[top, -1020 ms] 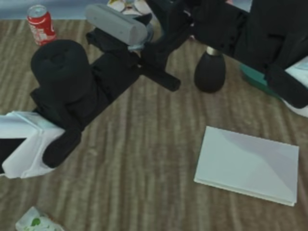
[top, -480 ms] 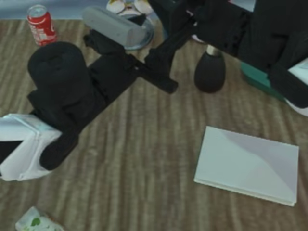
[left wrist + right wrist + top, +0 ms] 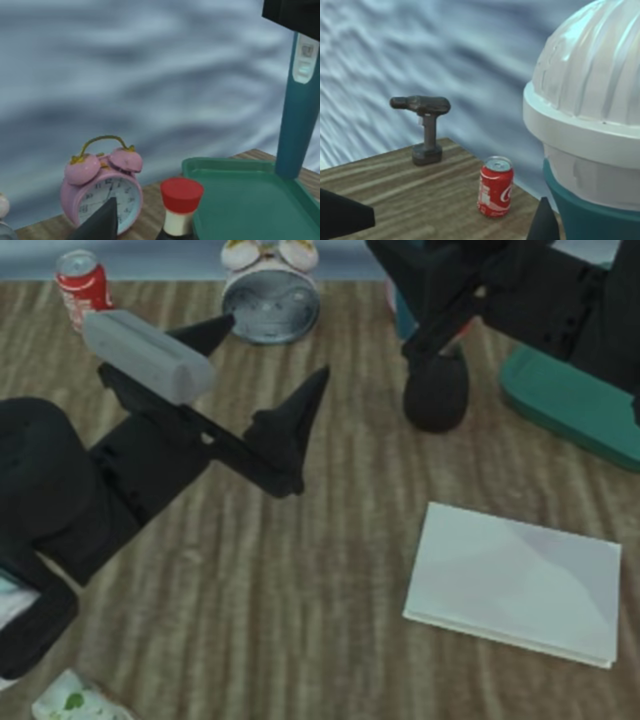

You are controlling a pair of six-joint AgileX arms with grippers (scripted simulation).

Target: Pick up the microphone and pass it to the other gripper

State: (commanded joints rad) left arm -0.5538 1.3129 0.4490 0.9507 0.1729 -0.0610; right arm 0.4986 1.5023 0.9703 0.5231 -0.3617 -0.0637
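Observation:
The microphone hangs upright in my right gripper (image 3: 440, 320), which is shut on it near the head. Its teal handle with the white button strip (image 3: 300, 100) shows in the left wrist view below the black gripper body. Its ribbed white-grey head (image 3: 590, 95) fills the right wrist view beside one fingertip (image 3: 542, 217). In the top view the right arm hides most of the microphone. My left gripper (image 3: 277, 347), with its grey block (image 3: 150, 355), stands open and holds nothing, well to the left of the right gripper.
A pink alarm clock (image 3: 270, 305) stands at the back middle. The black red-capped bottle (image 3: 435, 390) sits beside a teal tray (image 3: 570, 405). A white book (image 3: 515, 580) lies front right. A cola can (image 3: 85, 290) and a drill (image 3: 426, 127) are back left, and a packet (image 3: 70, 702) is front left.
My left gripper has opened and drawn back to the left and toward the front, away from the right gripper. The right arm has shifted toward the back right.

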